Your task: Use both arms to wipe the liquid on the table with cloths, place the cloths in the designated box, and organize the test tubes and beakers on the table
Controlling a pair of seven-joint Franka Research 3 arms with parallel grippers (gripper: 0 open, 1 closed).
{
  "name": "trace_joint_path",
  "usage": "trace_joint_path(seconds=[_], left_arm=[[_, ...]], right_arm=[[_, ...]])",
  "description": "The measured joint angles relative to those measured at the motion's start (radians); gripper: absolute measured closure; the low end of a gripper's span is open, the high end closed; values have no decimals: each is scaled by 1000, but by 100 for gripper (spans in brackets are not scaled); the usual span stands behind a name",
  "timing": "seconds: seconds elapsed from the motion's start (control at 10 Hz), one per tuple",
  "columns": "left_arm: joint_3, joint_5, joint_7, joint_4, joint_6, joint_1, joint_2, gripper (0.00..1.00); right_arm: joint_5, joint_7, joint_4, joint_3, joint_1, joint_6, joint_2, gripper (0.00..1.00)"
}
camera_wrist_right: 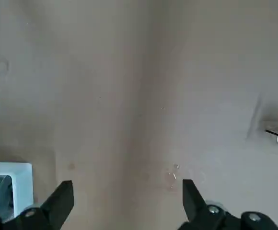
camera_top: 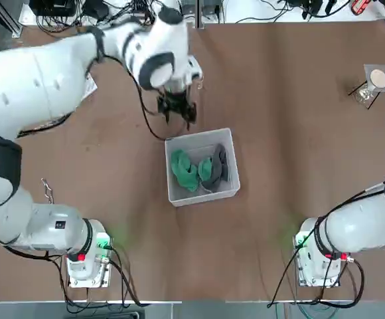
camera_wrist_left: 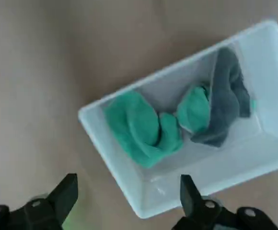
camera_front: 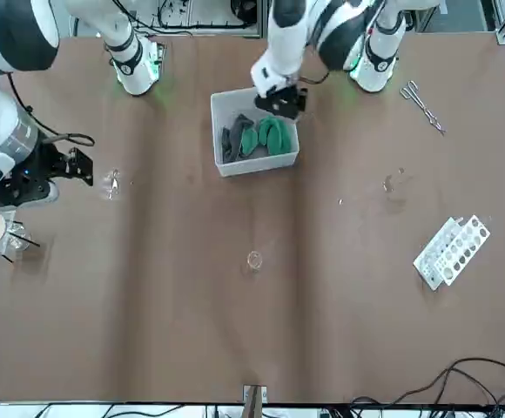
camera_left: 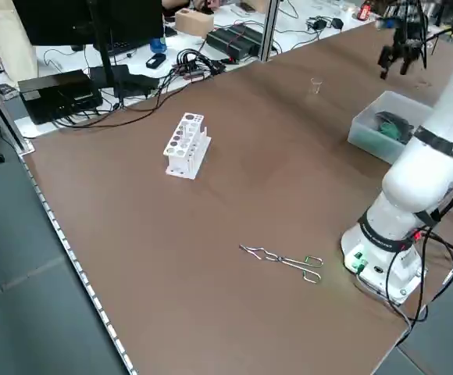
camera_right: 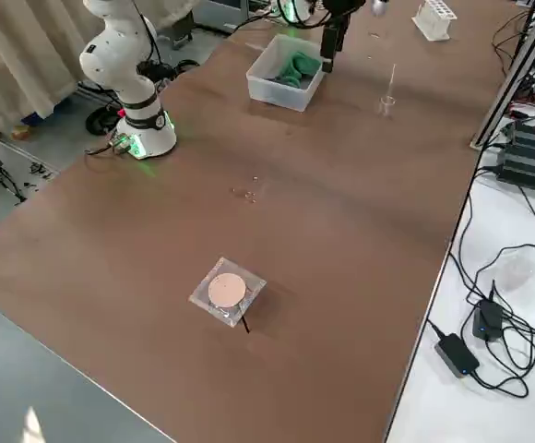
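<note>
Just beside the box (camera_top: 202, 193) holding both cloths (camera_top: 199, 169), the left tool (camera_top: 177, 109) hangs spread apart, empty.

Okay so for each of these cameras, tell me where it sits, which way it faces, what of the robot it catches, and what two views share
Top: overhead, looking down; both arms, the left gripper beyond the box.
Front: across the table, facing the robot; both arms, the right gripper.
Left side: raised, diagonal; left arm, white rack, metal tongs.
Right side: raised, diagonal; right arm's base, white disc.
Left wrist: down past open gripper onto green cloth and grey cloth.
Right wrist: open gripper over bare table.
Shared: top and front both show the box.
</note>
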Motion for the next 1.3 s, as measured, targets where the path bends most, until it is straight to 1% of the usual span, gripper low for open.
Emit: trace_joint_path(seconds=[0.1, 0.3, 0.4, 0.5, 0.6, 0.9, 1.1, 1.2, 1.3], left_arm=[[0, 72, -20, -11, 14, -33, 75, 2], [0, 281, -167, -30, 72, -115, 273, 0], [1, 378, -231, -30, 97, -141, 371, 0], [1, 434, -261, -27, 115, -148, 446, 0], [2, 454, -264, -21, 120, -147, 485, 0], [2, 482, -264, -15, 119, -146, 527, 1], [3, 494, -264, -30, 117, -146, 545, 7], [3, 494, -267, -37, 117, -146, 547, 15], [4, 494, -274, -39, 117, -146, 547, 32]], right_arm=[[0, 0, -12, 0, 6, 0, 0, 0], [0, 0, -37, 0, 12, -6, -1, 0], [0, 0, -52, 0, 13, -7, -4, 0], [0, 0, -68, 0, 13, -6, -8, 0], [0, 0, -77, 0, 13, -4, -10, 0], [0, 0, -86, 0, 20, -1, -12, 0], [0, 0, -87, 1, 35, 0, -12, 0], [0, 0, -87, 1, 39, 1, -12, 0], [0, 0, -87, 1, 40, 3, -12, 0]])
